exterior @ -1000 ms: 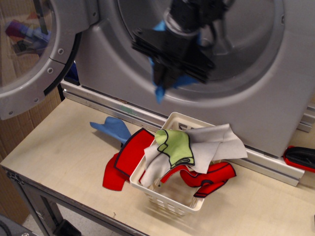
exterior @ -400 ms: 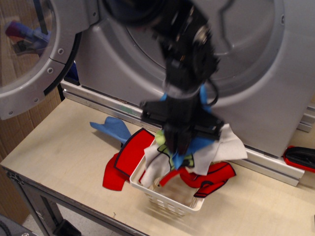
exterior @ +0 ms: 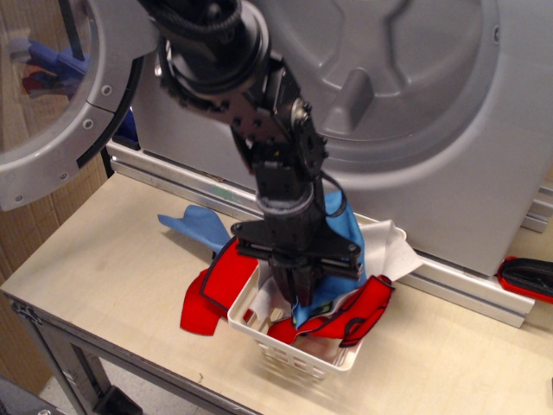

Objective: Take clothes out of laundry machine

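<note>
- The end effector (exterior: 294, 290), black and angular, reaches into the white slatted basket (exterior: 298, 356); its grip is closed.
- A soft blue cloth (exterior: 346, 246) drapes beside it, over red black-edged pieces (exterior: 203, 298).

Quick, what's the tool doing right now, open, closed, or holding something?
Tool: down in the white basket against the blue cloth; it is closed on the cloth.

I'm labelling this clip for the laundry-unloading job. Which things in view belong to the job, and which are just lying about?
Job: laundry machine, its open door, gripper, blue cloth, white basket, red pieces, white cloth.

Lying about: blue cloth on the table, red-and-black object at right edge.
</note>
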You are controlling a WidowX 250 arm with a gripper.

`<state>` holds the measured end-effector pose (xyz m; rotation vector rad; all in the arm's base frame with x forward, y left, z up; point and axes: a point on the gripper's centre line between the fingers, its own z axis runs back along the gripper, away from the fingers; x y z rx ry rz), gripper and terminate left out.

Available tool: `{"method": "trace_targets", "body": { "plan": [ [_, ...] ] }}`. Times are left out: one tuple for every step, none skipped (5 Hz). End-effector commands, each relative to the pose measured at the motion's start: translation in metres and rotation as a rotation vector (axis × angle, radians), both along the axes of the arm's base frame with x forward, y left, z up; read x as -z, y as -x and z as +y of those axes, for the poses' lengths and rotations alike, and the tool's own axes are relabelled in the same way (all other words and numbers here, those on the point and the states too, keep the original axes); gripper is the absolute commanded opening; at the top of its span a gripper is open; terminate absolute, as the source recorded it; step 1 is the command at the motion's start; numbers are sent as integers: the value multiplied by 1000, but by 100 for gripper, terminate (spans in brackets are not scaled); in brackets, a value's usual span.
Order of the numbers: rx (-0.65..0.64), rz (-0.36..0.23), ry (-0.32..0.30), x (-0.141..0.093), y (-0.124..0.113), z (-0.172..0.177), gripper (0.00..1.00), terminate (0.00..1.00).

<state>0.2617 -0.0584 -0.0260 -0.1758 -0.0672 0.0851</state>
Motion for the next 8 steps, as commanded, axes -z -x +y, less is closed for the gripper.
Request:
{"method": "trace_targets", "body": {
  "plan": [
    [-44, -44, -12, -4, -1, 11, 0, 0],
    [-99, -50, -23, -28, 6, 10, 100, 0],
    [-86, -8, -26, -51, 8, 9, 100, 0],
    [-145, 15, -105, -74, 6, 5, 100, 0],
    [-158, 18, -104, -104, 7, 7, 100, 0],
    [-134, 11, -120, -114, 6, 7, 100, 0],
    [-81, 12, -88, -116, 3, 7, 100, 0],
    [-81, 12, -88, -116, 3, 7, 100, 0]
  ]
}}
